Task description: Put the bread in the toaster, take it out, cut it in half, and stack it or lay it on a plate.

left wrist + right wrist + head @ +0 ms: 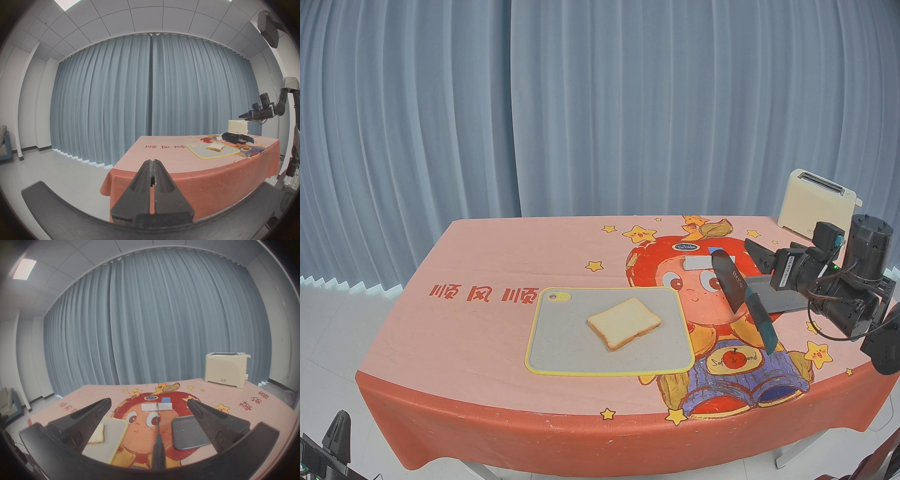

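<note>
A: Bread point(624, 322) is laid flat on the cutting board point(562, 344), mid-desk point(487, 337), uncut. The right end effector point(149, 402) is spread wide above the knife point(745, 300).
B: Risk?
A: The knife is propped on edge, so it could be tipped by an off-centre grasp. The left end effector point(153, 190) is pressed together, well off the desk.
</note>
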Robot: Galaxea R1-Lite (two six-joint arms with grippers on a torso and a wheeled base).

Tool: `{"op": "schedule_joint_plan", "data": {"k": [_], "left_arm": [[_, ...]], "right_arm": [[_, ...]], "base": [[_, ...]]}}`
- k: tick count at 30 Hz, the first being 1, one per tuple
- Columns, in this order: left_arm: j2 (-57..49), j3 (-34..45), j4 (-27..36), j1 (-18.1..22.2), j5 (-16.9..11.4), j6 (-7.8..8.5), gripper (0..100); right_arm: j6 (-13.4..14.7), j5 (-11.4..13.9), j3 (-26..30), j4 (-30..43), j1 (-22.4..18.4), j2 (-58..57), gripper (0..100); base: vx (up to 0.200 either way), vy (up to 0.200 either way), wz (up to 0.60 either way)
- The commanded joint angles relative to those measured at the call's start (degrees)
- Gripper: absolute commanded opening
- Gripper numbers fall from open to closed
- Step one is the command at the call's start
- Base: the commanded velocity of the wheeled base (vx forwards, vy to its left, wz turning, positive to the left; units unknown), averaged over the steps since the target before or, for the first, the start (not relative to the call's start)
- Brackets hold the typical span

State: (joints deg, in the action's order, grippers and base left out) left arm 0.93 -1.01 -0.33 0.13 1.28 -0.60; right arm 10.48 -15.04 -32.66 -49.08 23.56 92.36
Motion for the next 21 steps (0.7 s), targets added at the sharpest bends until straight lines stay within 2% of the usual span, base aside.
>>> {"op": "schedule_joint_plan", "data": {"k": [1,21], "left_arm": [[-0.22,1.01,-0.02,0.04,0.04,-0.02,0],[-0.22,1.01,-0.02,0.04,0.04,-0.02,0]], "right_arm": [[-0.55,-0.60,1.63,-0.05,-0.71,3.18,100],[0.15,0.28,7.43,-0.32,-0.10,7.05,100]], "base": [[0.000,0.000,0.00],[0.000,0.000,0.00]]}}
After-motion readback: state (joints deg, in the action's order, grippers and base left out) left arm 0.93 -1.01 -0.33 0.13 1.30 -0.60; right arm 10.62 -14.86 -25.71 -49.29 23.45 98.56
